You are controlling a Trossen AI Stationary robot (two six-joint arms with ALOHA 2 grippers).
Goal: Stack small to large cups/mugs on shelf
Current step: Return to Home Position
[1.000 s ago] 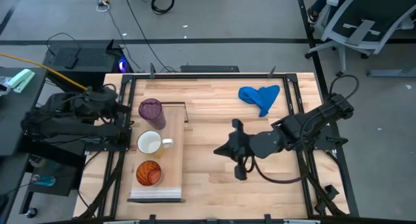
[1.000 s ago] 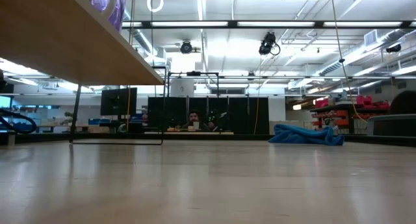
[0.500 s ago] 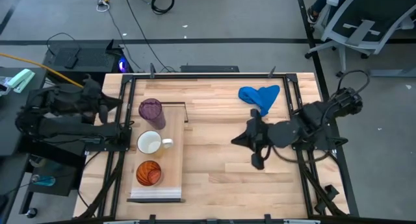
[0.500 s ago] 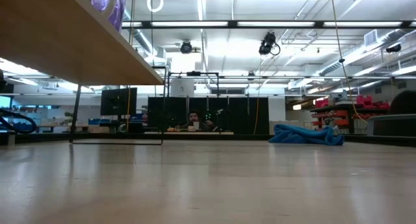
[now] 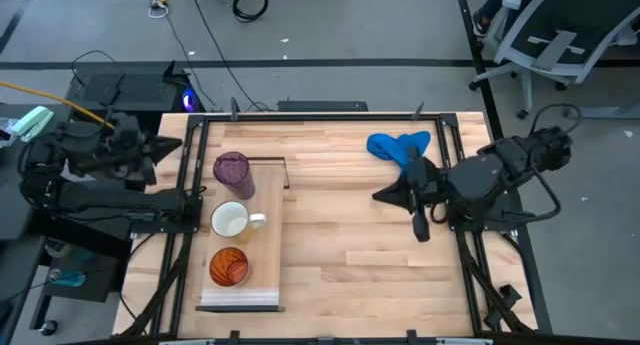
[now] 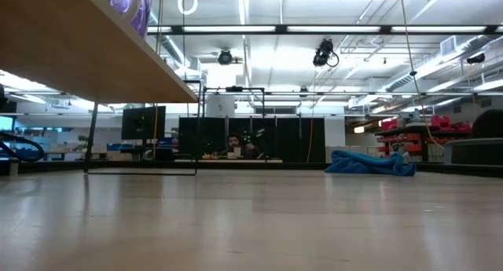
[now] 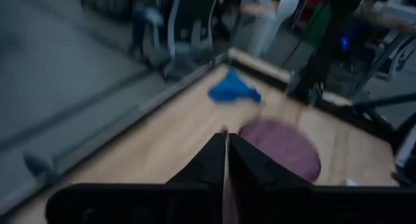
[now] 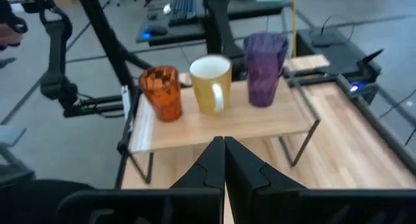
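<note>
Three cups stood in a row on the shelf (image 5: pixel 266 257), which sat raised on thin dark legs at the left side of the worktop (image 5: pixel 340 270). Purple tumbler (image 5: pixel 232 171) at the shelf's dark-framed end, yellow mug (image 5: pixel 231 221) with white inside and handle in the middle, orange cup (image 5: pixel 228 266) nearest the white-edged end. All upright, close beside each other, not nested. Right wrist view gave the same row side-on: orange cup (image 8: pixel 162 93), yellow mug (image 8: pixel 211 84), purple tumbler (image 8: pixel 263 68) on the shelf board (image 8: pixel 221 125). Low view caught only the shelf underside (image 6: pixel 78 51) and a bit of the tumbler (image 6: pixel 130 8) above it. Blue cloth (image 5: pixel 398 150) lay crumpled near the worktop's far right corner, well apart from the shelf. Right gripper (image 5: pixel 385 196) hung over the right part of the worktop just beside the cloth, pointed toward the shelf, jaws together and holding nothing. Left gripper (image 5: pixel 170 146) was off the worktop's left edge, near the tumbler end of the shelf, jaws together and empty as well. Blurred tumbler (image 7: pixel 279 149) showed past its fingers (image 7: pixel 208 162).
</note>
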